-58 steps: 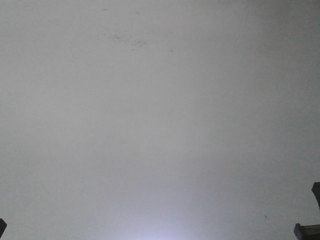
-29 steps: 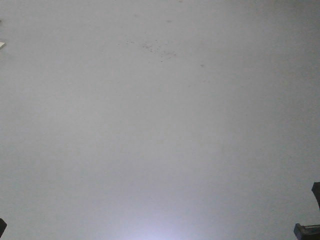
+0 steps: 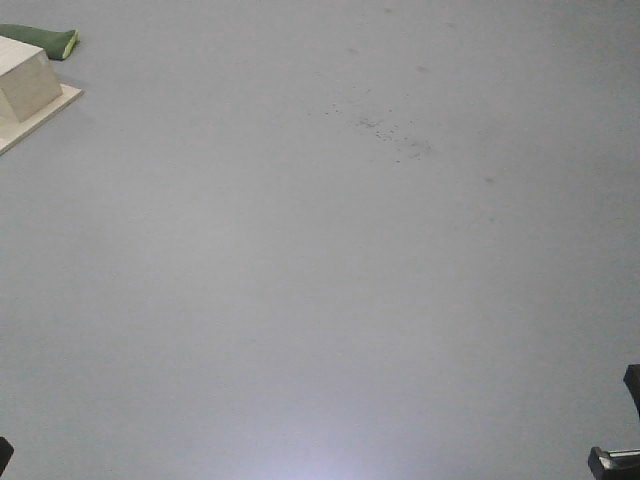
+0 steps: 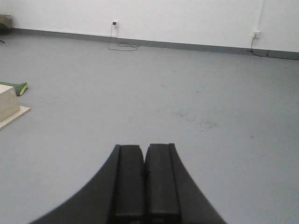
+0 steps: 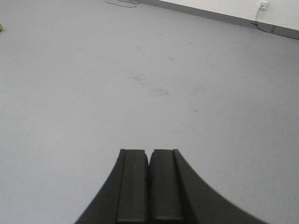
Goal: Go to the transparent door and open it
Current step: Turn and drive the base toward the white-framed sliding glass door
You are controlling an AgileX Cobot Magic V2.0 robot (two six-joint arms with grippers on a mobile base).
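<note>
The transparent door is out of view in every frame. My left gripper (image 4: 144, 148) is shut and empty, its black fingers pressed together low in the left wrist view, above bare grey floor. My right gripper (image 5: 149, 153) is also shut and empty, low in the right wrist view. In the front view only dark bits of the robot show at the bottom corners, one at the right (image 3: 615, 460).
A pale wooden box on a board (image 3: 25, 90) lies at the far left with a green object (image 3: 45, 40) behind it; both also show in the left wrist view (image 4: 8, 103). A white wall with grey skirting (image 4: 187, 45), sockets and cables lies far ahead. Dark specks (image 3: 395, 135) mark the floor.
The floor specks have slid down and to the right in the front view, and the wooden box and green object have come into view at the upper left. The grippers stay shut.
</note>
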